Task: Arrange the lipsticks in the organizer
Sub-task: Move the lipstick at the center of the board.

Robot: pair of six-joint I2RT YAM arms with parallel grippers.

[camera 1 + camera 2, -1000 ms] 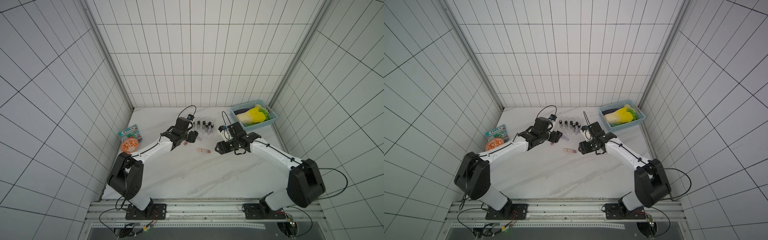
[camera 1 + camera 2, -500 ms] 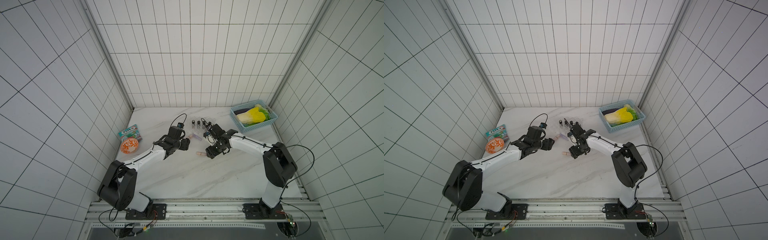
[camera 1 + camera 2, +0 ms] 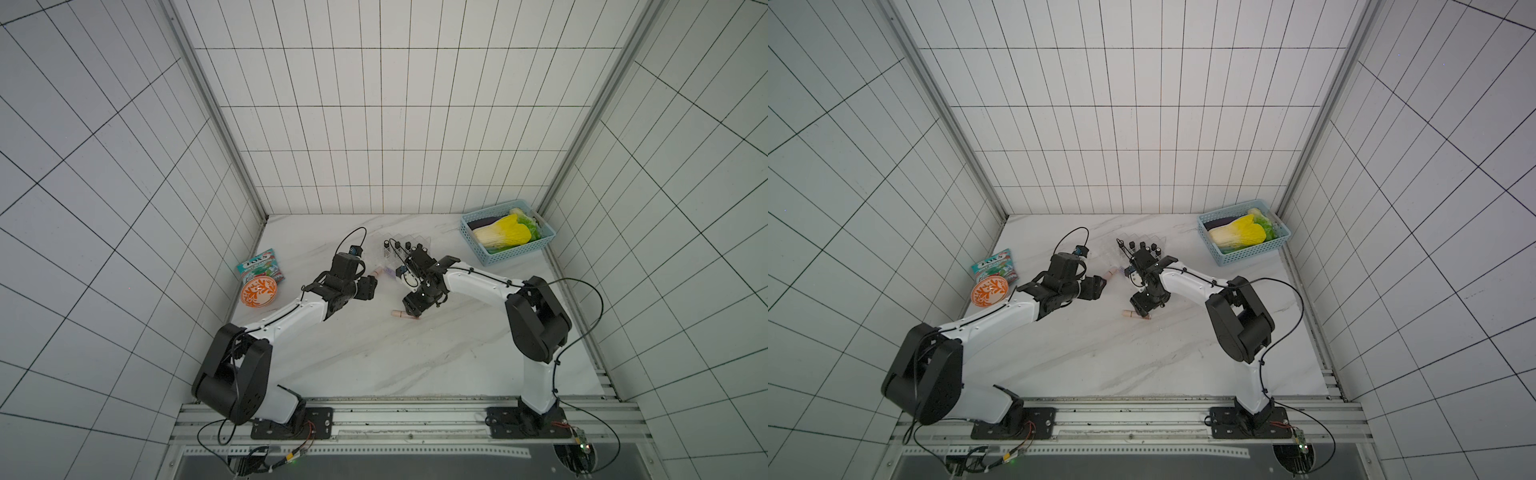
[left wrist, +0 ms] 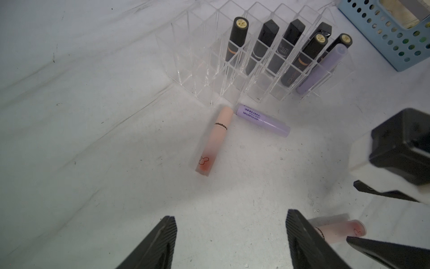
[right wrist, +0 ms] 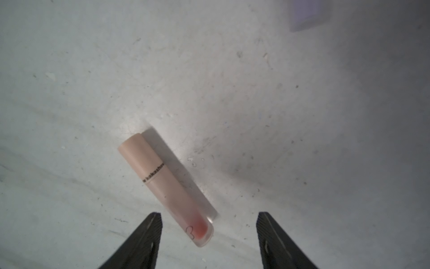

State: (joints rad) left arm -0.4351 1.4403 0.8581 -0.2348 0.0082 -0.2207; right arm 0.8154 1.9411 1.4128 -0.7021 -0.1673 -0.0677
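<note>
The clear organizer (image 4: pixel 200 58) stands at the back middle of the table (image 3: pixel 405 243) and holds several black lipsticks (image 4: pixel 267 44) and a lilac one (image 4: pixel 318 72). In front of it lie a pink lipstick (image 4: pixel 213 142) and a lilac lipstick (image 4: pixel 263 120). My left gripper (image 4: pixel 230 233) hovers open and empty short of them (image 3: pixel 371 286). A second pink lipstick (image 5: pixel 162 184) lies farther forward (image 3: pixel 404 314). My right gripper (image 5: pixel 208 223) is open just over it (image 3: pixel 412 308), with the tube's clear end between the fingertips, not gripped.
A light blue basket (image 3: pixel 490 257) with a cabbage stands at the back right. A snack packet (image 3: pixel 259 266) and an orange patterned bowl (image 3: pixel 257 291) lie at the left edge. The right arm's wrist (image 4: pixel 400 144) is close beside my left gripper.
The right gripper has moved left and forward to the loose pink lipstick, its elbow swinging inward. The left gripper has drawn back a little from the organizer. That lipstick has moved a little forward.
</note>
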